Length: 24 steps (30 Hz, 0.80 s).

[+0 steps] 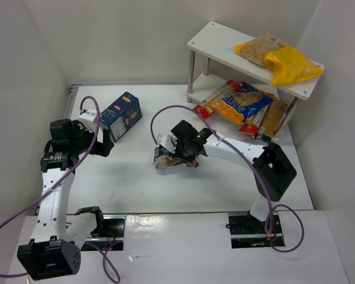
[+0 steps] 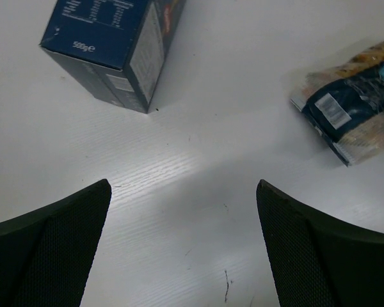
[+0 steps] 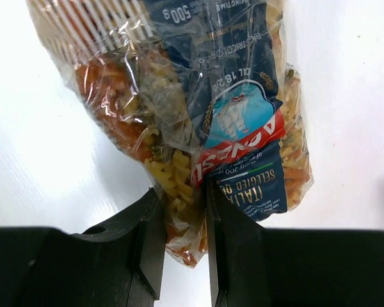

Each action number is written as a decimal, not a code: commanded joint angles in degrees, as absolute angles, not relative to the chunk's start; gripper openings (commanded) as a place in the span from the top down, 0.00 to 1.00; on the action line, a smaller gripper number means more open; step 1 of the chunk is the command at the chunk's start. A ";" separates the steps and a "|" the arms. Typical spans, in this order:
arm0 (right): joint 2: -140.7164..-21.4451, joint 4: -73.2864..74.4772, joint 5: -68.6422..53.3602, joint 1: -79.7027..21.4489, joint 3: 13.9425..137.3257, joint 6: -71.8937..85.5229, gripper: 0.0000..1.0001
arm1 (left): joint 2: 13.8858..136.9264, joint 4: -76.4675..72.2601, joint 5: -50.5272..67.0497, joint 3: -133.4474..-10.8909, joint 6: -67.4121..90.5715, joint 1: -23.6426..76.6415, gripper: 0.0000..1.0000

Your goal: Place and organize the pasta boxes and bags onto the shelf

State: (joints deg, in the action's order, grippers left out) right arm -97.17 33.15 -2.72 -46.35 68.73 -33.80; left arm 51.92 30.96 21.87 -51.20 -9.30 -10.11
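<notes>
A dark blue pasta box [image 1: 122, 115] lies on the table at the left, also at the top left of the left wrist view [image 2: 112, 45]. My left gripper [image 1: 103, 145] is open and empty just in front of it. My right gripper [image 1: 176, 155] is shut on a clear bag of tricolour pasta with a blue-red label [image 3: 198, 121] at the table's middle; the bag also shows in the left wrist view [image 2: 352, 105]. The white shelf [image 1: 213, 40] stands at the back right, with two yellow bags [image 1: 278, 58] on its top board and several blue-orange bags [image 1: 242, 105] under it.
White walls close the table in on the left, back and right. The shelf's thin metal legs [image 1: 191, 74] stand near the table's back edge. A purple cable [image 1: 183, 109] loops above the right arm.
</notes>
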 commanded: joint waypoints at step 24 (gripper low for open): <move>-117.31 54.83 -51.31 -30.67 99.31 -38.93 1.00 | 58.53 25.59 15.12 -46.59 -28.81 20.91 0.00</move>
